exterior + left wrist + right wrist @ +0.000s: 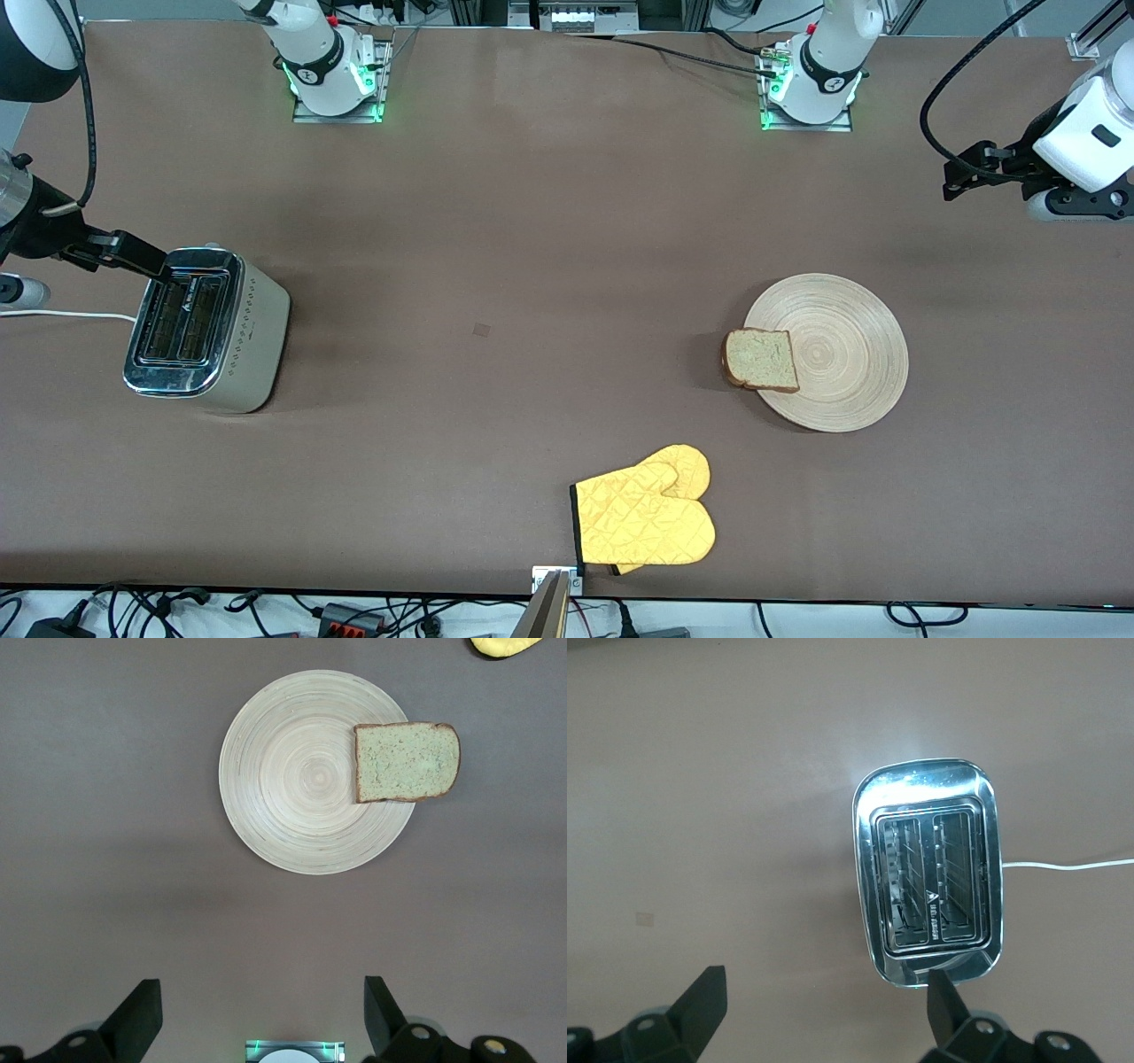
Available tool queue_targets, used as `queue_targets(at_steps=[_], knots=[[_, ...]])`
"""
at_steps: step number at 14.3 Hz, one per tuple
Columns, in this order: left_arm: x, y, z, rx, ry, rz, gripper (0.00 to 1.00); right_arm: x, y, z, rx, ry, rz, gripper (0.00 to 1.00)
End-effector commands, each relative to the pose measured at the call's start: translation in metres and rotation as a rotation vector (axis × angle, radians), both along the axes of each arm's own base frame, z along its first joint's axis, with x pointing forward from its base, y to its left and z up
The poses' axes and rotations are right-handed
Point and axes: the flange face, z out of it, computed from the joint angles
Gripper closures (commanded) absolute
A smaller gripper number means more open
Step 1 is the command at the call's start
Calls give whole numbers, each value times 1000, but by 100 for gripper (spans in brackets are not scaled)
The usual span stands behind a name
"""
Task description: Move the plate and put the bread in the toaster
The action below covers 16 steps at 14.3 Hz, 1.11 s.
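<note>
Two arms hang over a brown table (532,221), each gripper up in the air and holding nothing. Taking the toaster (205,330) as the landmark: it stands toward the right arm's end of the table, chrome top up, both slots empty, its white cord (66,315) trailing off toward the table's edge at that end. The right gripper (124,252) hovers over the toaster's edge on the robots' side, fingers spread wide; in the right wrist view the two dark fingertips (700,1005) stand well apart, with the toaster (928,873) below and between them, one fingertip overlapping its chrome rim.

Well apart from the toaster, toward the left arm's end, lies the plate (837,354), flat on the table. The left gripper (970,168) hangs over bare table between the plate and the robots' bases, out toward the table's end, clear of the plate. Its fingers are spread too; the left wrist view shows both fingertips (137,1019) parted, with the plate (301,784) well off from them.

A yellow oven mitt (645,514) lies flat, nearer to the front camera than the toaster and the plate, at the table's camera-side edge.

The bread (760,359) rests on the plate's rim on the toaster's side, one part on the wood and the crust end jutting out over the table. In the left wrist view the slice (406,762) overhangs the rim, no finger touching it.
</note>
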Motion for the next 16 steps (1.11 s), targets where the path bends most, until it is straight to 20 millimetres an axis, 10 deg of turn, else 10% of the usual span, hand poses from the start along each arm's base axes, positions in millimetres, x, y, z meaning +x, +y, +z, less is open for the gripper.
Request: queue_targets(at_steps=[1,16], knots=[[3,2,5,-3,-2,-14,0,1,2,3,-7,5,19,0],[4,-1,7,-2,-10,-21,0,-1,3,2,-7,25,24,0]])
